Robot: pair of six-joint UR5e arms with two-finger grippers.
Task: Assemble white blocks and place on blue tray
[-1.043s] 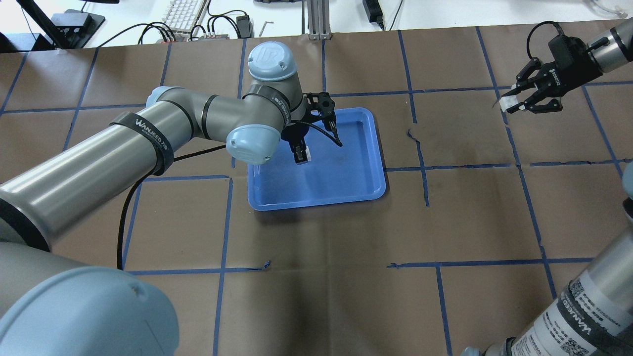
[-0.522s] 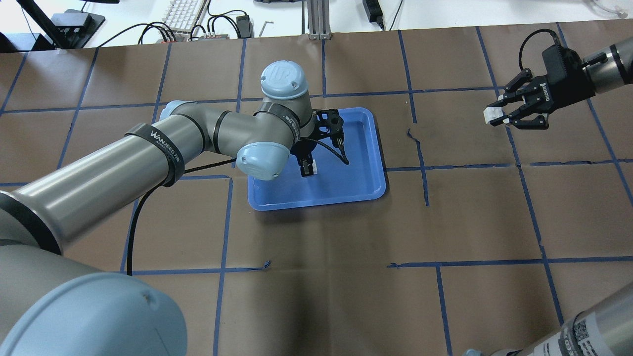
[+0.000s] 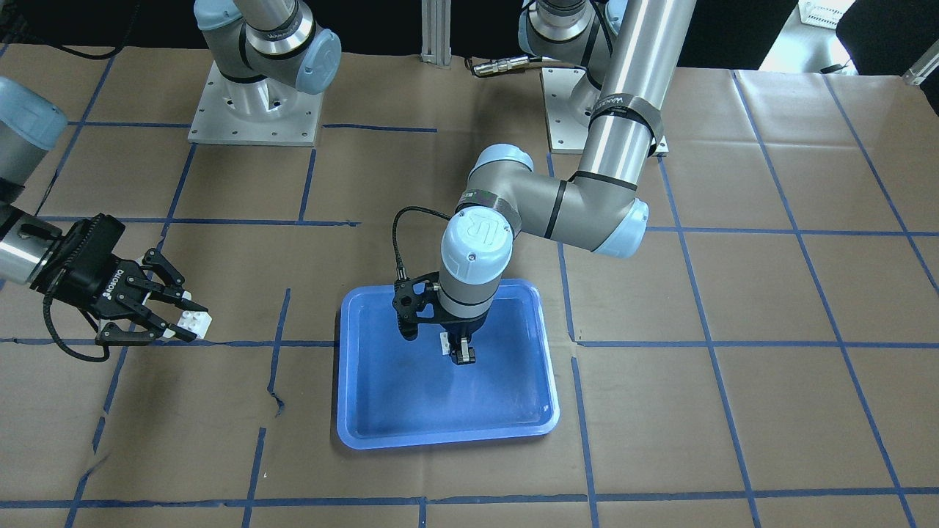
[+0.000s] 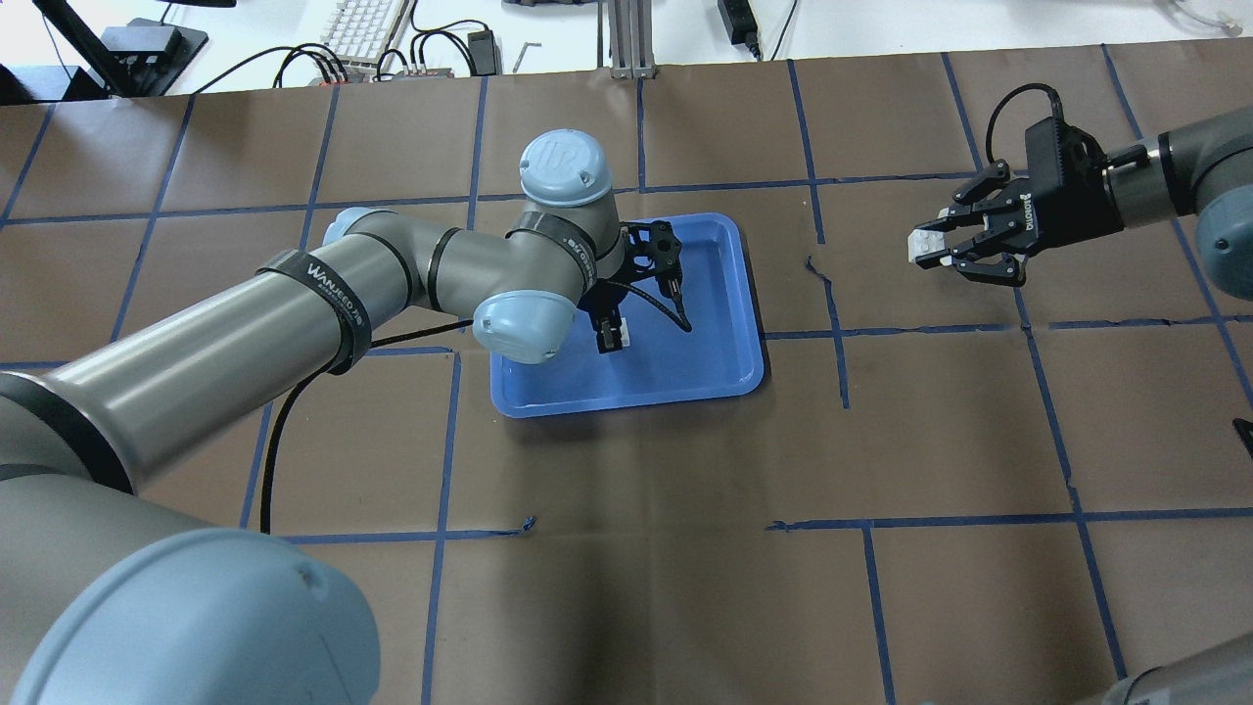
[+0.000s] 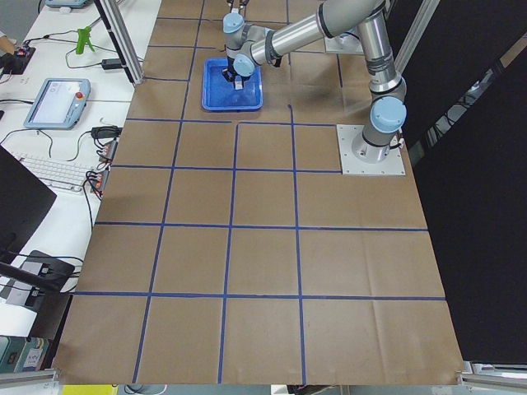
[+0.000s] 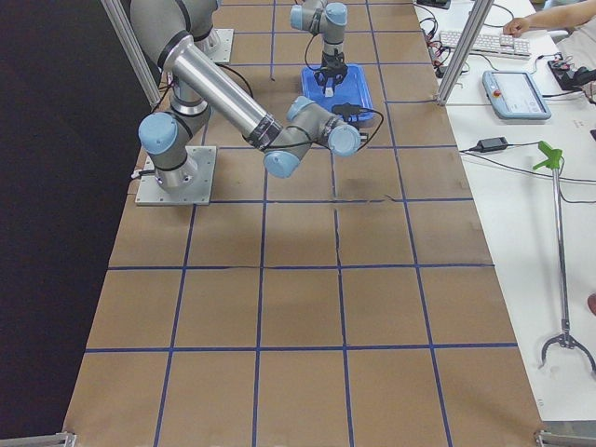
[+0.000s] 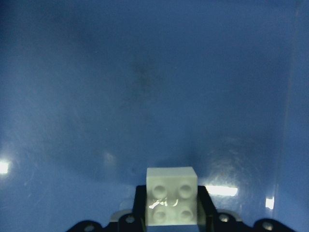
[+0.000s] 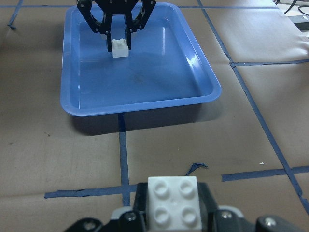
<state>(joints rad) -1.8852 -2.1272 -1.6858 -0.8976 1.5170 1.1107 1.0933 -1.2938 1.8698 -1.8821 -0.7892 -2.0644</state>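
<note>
2 white blocks (image 8: 173, 200) pinched: L tool (image 4: 615, 338) over blue tray (image 4: 729, 370), R tool (image 4: 925, 249) prob airborne

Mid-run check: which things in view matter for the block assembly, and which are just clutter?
Job: white studded plastic brick in left gripper; matching white brick in right gripper; glossy blue plastic tray.
Lying about: white keyboard; grey teach pendant; green-handled reach grabber.

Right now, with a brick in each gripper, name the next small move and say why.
Probably carry the right gripper toward the blue tray. Its white brick is far from the other white brick, which the left gripper holds over the tray, so they cannot join yet.
</note>
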